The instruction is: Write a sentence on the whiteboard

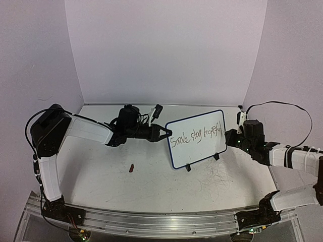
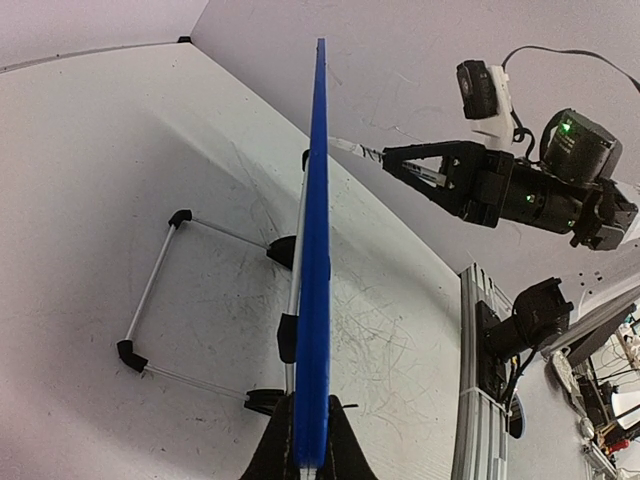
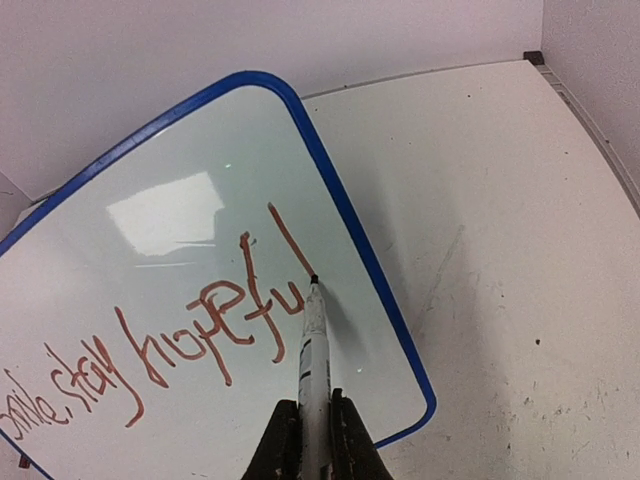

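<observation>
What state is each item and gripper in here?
Small blue-framed white whiteboard: standing, left edge clamped.
Dark handwritten sentence: reads "Smile, stay hopeful", looks complete.
Thin white marker: uncapped, tip at the last letter.
Left gripper: jaws shut on the board's frame.
Right gripper: jaws shut on the marker.
Small red piece: lying on the table.

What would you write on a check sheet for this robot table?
Surface: white table, scuffed with scribbles.
Job's things: whiteboard standing on its feet; sentence reads roughly "Smile, stay hopeful"; marker tip at the last letter.
Clutter: small red object lying apart from the board.
Grippers: left gripper shut on the whiteboard's edge; right gripper shut on the marker.
Cables: black cable looping above the right arm.
Surroundings: plain pale walls.
</observation>
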Robot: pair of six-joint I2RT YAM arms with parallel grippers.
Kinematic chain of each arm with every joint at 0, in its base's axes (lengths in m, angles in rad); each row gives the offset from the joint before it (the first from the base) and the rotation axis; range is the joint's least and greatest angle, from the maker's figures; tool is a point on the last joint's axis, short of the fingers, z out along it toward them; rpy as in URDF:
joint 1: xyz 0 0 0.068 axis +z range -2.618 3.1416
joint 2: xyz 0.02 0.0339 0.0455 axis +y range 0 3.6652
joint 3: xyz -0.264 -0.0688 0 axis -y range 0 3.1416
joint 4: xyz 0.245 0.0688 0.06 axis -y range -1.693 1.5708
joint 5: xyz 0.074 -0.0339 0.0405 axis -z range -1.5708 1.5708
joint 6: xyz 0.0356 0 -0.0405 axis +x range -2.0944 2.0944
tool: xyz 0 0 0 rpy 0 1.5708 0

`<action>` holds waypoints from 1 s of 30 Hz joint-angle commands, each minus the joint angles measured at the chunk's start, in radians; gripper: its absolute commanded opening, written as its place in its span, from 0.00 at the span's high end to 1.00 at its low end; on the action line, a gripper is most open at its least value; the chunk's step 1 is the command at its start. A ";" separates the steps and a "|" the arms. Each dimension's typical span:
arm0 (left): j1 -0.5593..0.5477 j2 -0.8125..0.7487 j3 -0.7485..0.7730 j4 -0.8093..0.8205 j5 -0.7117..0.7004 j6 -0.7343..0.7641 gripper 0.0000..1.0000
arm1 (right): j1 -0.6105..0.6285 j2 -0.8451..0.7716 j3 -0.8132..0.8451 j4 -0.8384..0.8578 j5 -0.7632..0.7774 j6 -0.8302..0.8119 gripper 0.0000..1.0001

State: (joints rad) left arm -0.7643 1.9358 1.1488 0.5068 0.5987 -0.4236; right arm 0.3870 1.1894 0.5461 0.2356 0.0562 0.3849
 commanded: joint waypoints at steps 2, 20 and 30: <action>0.005 -0.052 -0.015 -0.023 0.016 0.000 1.00 | -0.003 -0.019 -0.030 -0.002 -0.019 0.016 1.00; 0.005 -0.050 -0.019 -0.023 0.013 0.002 1.00 | -0.010 -0.065 0.015 -0.025 0.018 0.013 1.00; 0.005 -0.048 -0.018 -0.024 0.013 0.001 1.00 | -0.021 -0.023 0.033 0.011 0.024 0.011 1.00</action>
State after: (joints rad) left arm -0.7653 1.9333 1.1439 0.5116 0.5984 -0.4229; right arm 0.3712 1.1932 0.5265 0.2249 0.0641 0.3970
